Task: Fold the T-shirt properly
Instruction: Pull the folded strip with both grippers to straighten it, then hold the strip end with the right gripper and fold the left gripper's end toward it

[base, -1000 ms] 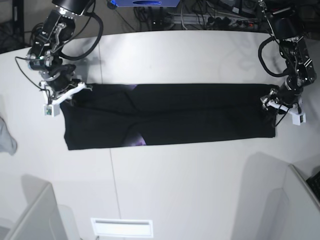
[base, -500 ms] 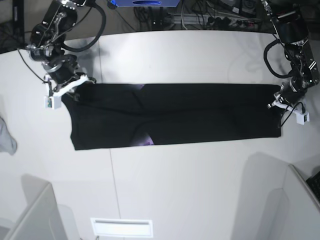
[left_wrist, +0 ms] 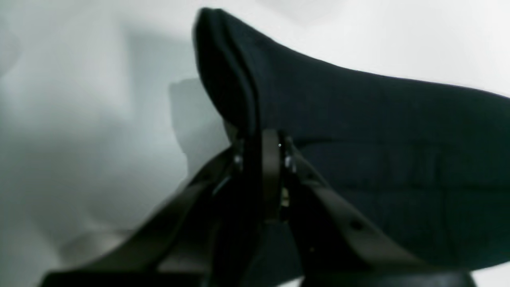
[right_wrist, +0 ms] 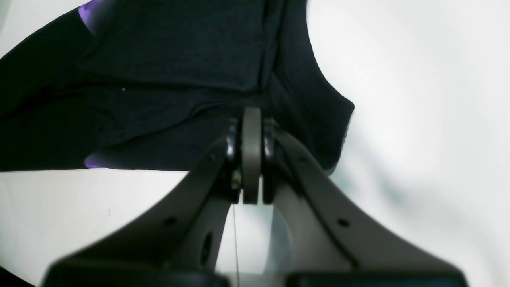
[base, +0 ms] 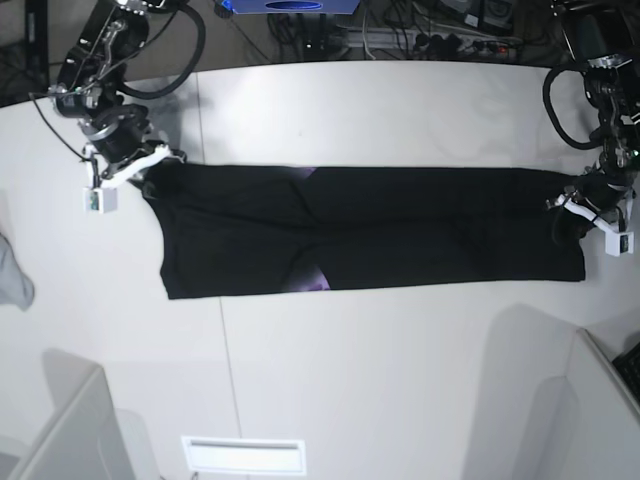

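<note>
The black T-shirt [base: 370, 230] lies folded into a long band across the white table, with small purple patches of its print showing near the middle. My left gripper [base: 572, 203] is shut on the band's right end; the left wrist view shows the cloth [left_wrist: 358, 127] pinched between the closed jaws [left_wrist: 265, 159]. My right gripper [base: 150, 170] is shut on the band's upper left corner; the right wrist view shows the closed jaws [right_wrist: 251, 151] on black cloth [right_wrist: 159, 79] with purple at the edges.
A grey cloth scrap [base: 12, 275] lies at the table's left edge. Grey box walls stand at the front left [base: 70, 430] and front right [base: 600, 400]. A white slotted plate [base: 243, 455] sits at the front edge. Cables and a blue device [base: 290, 6] lie behind the table.
My left gripper has moved to the right in the base view, dragging the shirt band with it. The left end has also risen slightly toward the back.
</note>
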Controlling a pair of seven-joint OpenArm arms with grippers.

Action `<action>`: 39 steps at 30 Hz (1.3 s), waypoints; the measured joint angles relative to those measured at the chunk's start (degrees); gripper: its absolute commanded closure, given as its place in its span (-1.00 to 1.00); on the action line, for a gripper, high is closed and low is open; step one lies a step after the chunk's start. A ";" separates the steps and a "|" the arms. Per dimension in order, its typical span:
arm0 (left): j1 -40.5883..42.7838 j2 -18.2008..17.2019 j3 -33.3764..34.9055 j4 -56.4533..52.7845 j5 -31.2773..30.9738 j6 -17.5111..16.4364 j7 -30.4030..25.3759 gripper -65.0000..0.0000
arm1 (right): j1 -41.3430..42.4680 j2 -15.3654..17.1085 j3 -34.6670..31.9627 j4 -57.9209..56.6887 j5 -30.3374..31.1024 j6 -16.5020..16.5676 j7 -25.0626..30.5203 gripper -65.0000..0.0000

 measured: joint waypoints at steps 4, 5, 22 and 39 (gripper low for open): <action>2.08 2.03 -0.13 5.29 0.37 0.46 0.17 1.00 | 0.00 0.09 -0.04 0.02 0.00 0.00 0.00 1.00; 2.45 3.30 -0.11 6.93 0.15 0.42 0.20 1.00 | 0.02 0.09 -0.17 0.00 0.00 0.00 -0.02 1.00; 3.56 16.26 14.60 15.23 12.98 0.33 0.39 1.00 | 0.79 -0.15 -0.37 0.00 0.00 0.00 -0.02 1.00; -2.75 20.09 24.68 8.37 14.27 3.78 0.39 1.00 | 0.81 0.00 -0.26 -0.02 0.00 0.00 -0.02 1.00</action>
